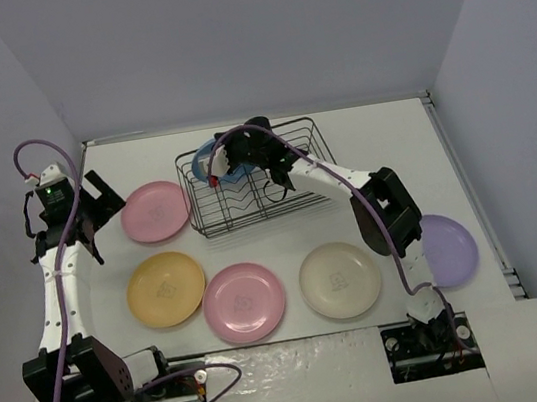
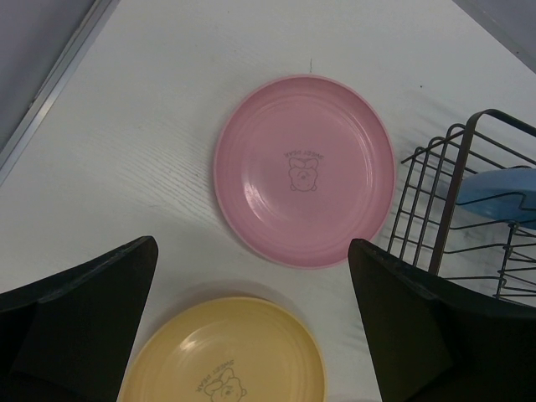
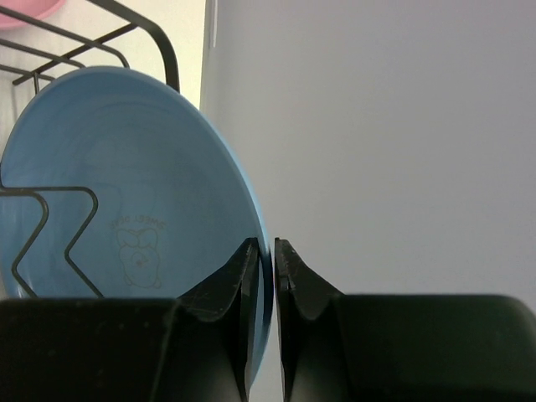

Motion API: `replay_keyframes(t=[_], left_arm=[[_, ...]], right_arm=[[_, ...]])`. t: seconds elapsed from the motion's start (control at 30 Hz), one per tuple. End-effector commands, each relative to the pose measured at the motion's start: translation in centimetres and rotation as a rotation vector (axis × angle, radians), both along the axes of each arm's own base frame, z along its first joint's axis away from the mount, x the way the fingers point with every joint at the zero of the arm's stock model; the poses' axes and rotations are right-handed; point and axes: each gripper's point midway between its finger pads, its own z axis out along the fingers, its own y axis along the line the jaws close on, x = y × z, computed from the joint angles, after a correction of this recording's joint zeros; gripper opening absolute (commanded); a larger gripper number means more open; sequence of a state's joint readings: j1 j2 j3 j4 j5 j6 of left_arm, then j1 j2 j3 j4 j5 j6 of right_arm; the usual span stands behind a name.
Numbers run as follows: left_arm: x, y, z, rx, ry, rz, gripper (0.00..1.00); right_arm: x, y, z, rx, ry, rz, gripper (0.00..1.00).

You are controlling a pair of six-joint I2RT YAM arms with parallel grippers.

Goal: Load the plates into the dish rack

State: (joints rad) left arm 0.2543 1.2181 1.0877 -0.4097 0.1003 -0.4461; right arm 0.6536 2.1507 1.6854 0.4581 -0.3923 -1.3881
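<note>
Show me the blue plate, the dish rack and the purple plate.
blue plate (image 3: 126,151), right wrist view, middle of its face.
dish rack (image 1: 230,212), top external view, front wire wall.
purple plate (image 1: 452,246), top external view, its centre.

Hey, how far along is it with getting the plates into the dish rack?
Nothing finished: no plate sits released in the dish rack. In hand: the blue plate stands on edge at the rack's left end, right gripper shut on its rim. Left: five plates flat on the table: far pink, yellow, near pink, cream, purple. The left gripper hangs open by the far pink one.
</note>
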Motion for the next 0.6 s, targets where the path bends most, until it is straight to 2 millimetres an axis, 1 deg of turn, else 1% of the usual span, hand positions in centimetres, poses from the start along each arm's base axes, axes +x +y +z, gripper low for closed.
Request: replay_keyframes(t=[0.0,0.03,0.1,0.2,0.3,0.37,0.4,0.5,0.57], left_arm=[[1.1,0.4,3.0,0.035,-0.076,-0.001,0.97],[1.0,0.4,3.0,0.035,-0.075,0.001,0.97],[1.0,0.4,3.0,0.034,-0.073,0.002,0.97],[1.1,0.5,2.7,0.025,-0.059,0.010,0.97],[1.3,0.6,2.4,0.015,-0.045,0.020,0.97],[1.5,0.8,2.3,0.018,-0.037,0.033,0.97],[1.6,1.1,2.1,0.017,-0.027,0.043,0.97],[2.1,1.7,1.1,0.007,0.015,0.061,0.97],[2.2,2.4,0.2,0.004,0.050,0.080,0.97]], right_arm=[[0.4,1.1,5.5,0.145,-0.063,0.033,0.26],[0.4,1.1,5.6,0.152,-0.059,0.030,0.35],[0.4,1.0,5.9,0.163,-0.056,0.023,0.45],[0.3,0.7,6.6,0.186,-0.053,0.006,0.62],[0.3,0.2,8.3,0.236,-0.064,-0.017,0.80],[0.3,-0.1,9.3,0.271,-0.068,-0.033,0.87],[0.0,-0.3,10.7,0.318,-0.062,-0.034,0.99],[-0.6,-0.7,13.2,0.401,-0.039,-0.032,1.00],[-1.5,-1.0,14.8,0.446,-0.019,-0.018,1.00]])
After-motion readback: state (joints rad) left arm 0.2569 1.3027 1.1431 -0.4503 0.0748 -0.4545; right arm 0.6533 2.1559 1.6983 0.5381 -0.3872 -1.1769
